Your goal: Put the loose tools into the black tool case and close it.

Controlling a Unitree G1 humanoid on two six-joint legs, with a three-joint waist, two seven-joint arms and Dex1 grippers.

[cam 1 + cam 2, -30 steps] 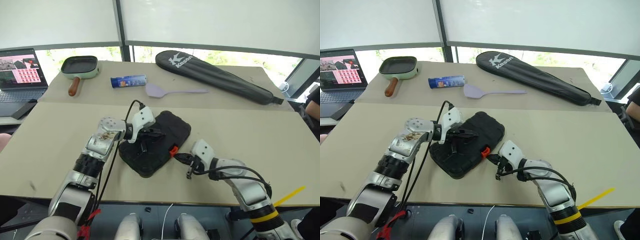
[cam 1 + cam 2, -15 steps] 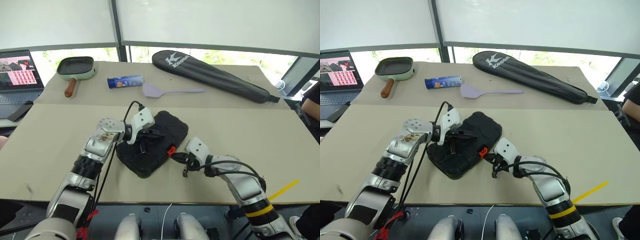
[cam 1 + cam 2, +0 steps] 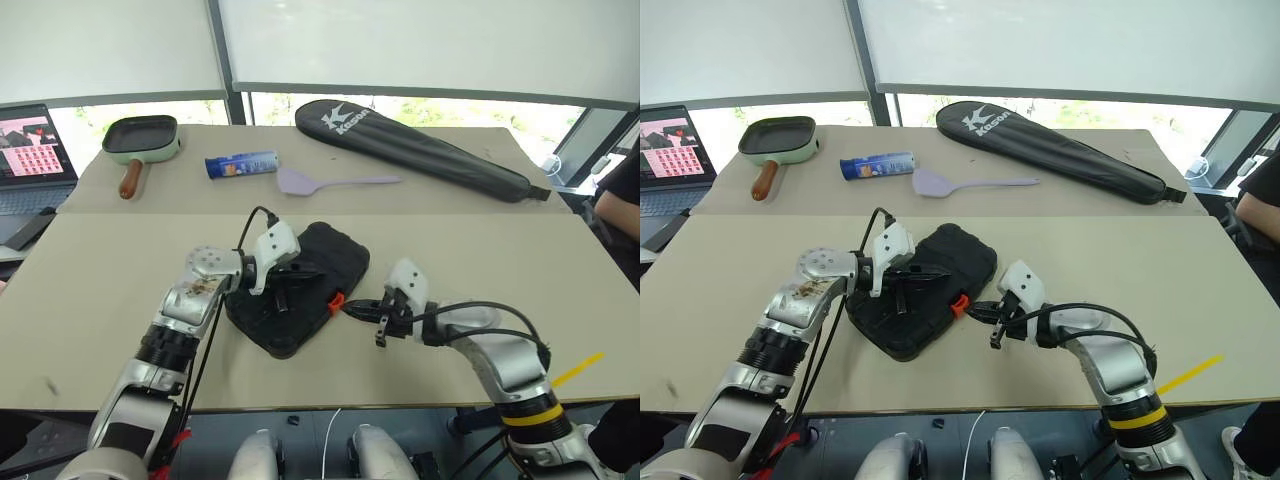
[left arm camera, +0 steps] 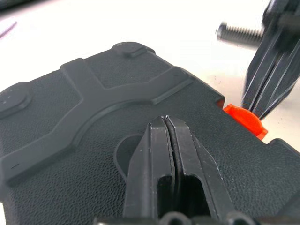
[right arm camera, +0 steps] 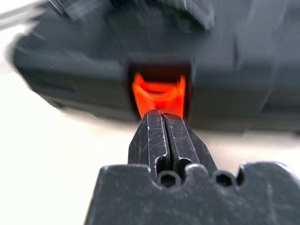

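Note:
The black tool case [image 3: 345,250] lies closed on the near table, its orange latch [image 3: 337,300] facing my right arm. My left gripper [image 3: 308,269] is shut, with its tips resting on the pebbled lid [image 4: 70,154] near the middle. My right gripper [image 3: 352,309] is shut too, and its tips sit right against the orange latch [image 5: 159,93] on the case's front wall [image 5: 243,61]. In the left wrist view, the right gripper's fingers [image 4: 267,79] stand just above the latch [image 4: 246,121]. The loose tools are out of view.
On the far table lie a long black racket bag [image 3: 420,145], a lilac spatula [image 3: 300,182], a blue can [image 3: 240,163] and a green frying pan [image 3: 140,135]. A laptop [image 3: 30,150] stands at far left. A person [image 3: 620,205] sits at the right edge.
My right hand has lifted a little and tilted, with its tips still at the orange latch. The left gripper stays on the lid. The whole view has shifted slightly.

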